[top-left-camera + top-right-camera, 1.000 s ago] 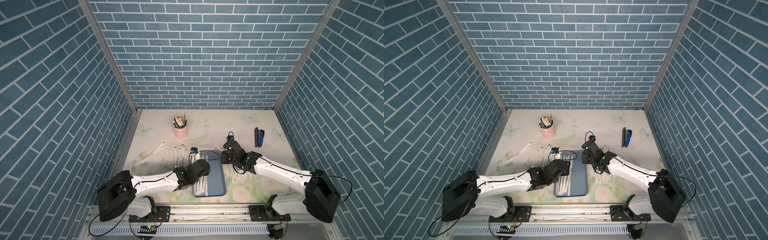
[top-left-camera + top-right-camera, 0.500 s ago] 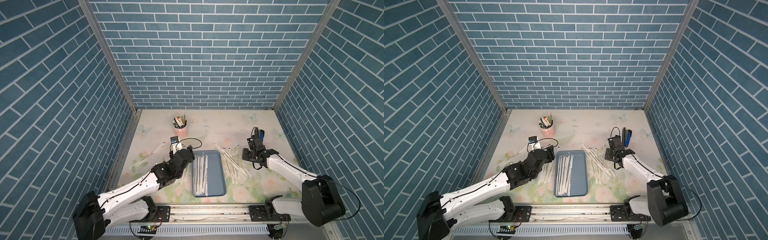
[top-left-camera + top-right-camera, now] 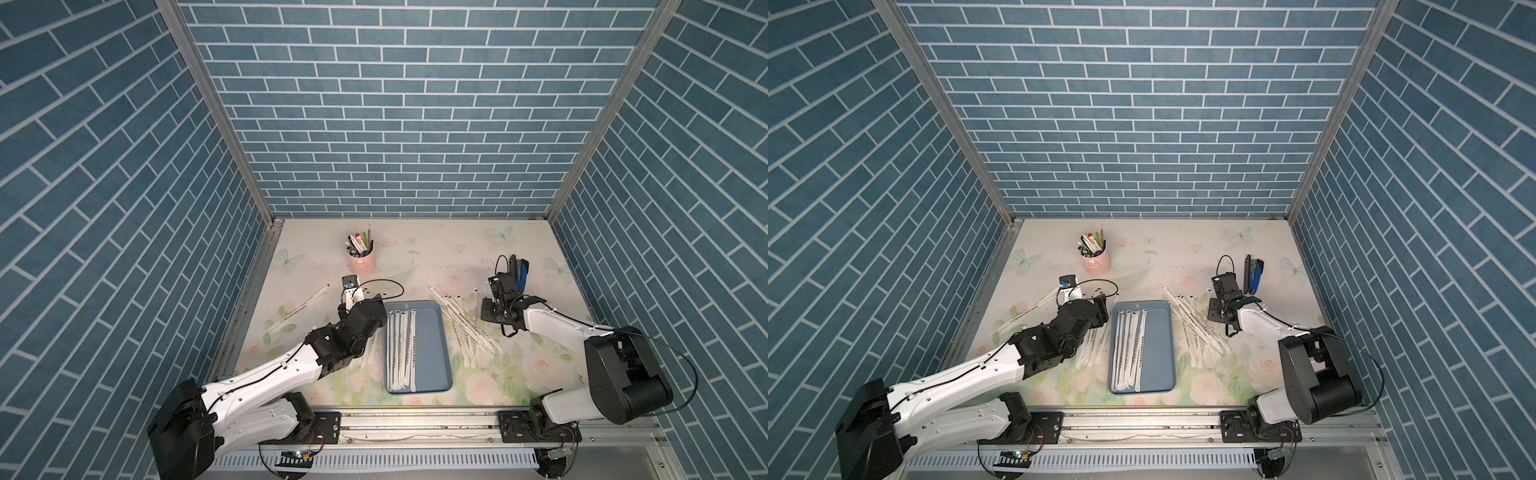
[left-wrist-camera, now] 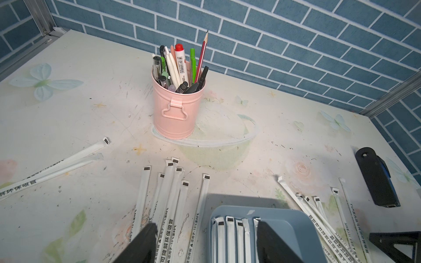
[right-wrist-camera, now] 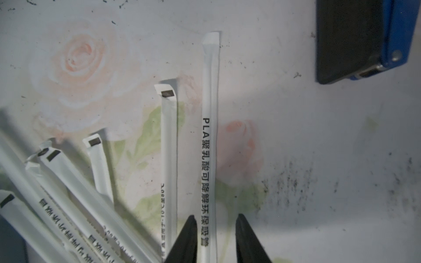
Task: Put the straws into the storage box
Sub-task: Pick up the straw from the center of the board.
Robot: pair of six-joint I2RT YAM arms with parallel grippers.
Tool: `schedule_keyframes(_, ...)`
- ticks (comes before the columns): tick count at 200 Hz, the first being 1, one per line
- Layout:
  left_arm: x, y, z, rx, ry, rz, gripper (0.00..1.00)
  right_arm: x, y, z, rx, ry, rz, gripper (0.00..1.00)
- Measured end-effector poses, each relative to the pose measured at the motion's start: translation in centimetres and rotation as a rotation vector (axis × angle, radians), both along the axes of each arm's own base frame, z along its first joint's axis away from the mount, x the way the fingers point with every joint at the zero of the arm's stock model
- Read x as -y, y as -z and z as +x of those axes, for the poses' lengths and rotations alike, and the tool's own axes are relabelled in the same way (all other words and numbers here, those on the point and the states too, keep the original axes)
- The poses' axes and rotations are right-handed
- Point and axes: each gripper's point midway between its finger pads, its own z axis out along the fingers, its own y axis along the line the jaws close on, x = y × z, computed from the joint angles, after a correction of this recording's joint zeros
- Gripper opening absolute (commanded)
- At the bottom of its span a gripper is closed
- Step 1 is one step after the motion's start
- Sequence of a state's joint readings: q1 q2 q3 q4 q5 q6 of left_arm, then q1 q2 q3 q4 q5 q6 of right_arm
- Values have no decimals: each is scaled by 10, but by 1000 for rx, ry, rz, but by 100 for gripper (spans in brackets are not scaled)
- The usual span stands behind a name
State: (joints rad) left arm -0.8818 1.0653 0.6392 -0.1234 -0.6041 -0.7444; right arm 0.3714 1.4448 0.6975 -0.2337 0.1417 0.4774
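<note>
nearest, the shallow blue plastic storage box (image 3: 434, 353) holds a row of white paper-wrapped straws (image 3: 401, 349) along its left half. a second ago both arms were at the box; now they are back at the loose straws on either side, so another pick looks underway. the left gripper (image 4: 205, 227) hangs wide open and empty by the left pile (image 4: 168, 193). only the right wrist view shows the right gripper (image 5: 215, 216) open astride one printed straw (image 5: 210, 136), not pinching. farther off stand a pink metal pen cup (image 4: 175, 109) and a blue-and-black stapler (image 3: 519, 274).
</note>
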Motion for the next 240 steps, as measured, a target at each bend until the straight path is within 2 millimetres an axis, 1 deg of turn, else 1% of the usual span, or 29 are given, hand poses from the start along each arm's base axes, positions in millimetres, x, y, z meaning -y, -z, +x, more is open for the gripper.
schedule_keyframes(38,3,0,1,0,5,-8,72,-2,7,1,-12,-15,-7,24)
schedule_keyframes(89,8,4,2,-9,18,-14,72,-2,18,1,-37,-18,-15,23)
schedule_keyframes(100,8,5,2,-11,19,-14,72,-2,18,2,-34,-17,-14,23)
schedule_keyframes(128,8,7,2,-15,22,-14,72,-2,19,2,-31,-24,-17,19)
schedule_keyframes(175,8,11,1,-20,25,-10,72,-3,18,4,-23,-43,-28,9)
schedule_keyframes(220,8,11,0,-21,27,-12,72,1,17,4,-16,-52,-58,7)
schedule_keyframes(240,9,11,0,-23,30,-13,72,5,13,5,-7,-51,-80,6)
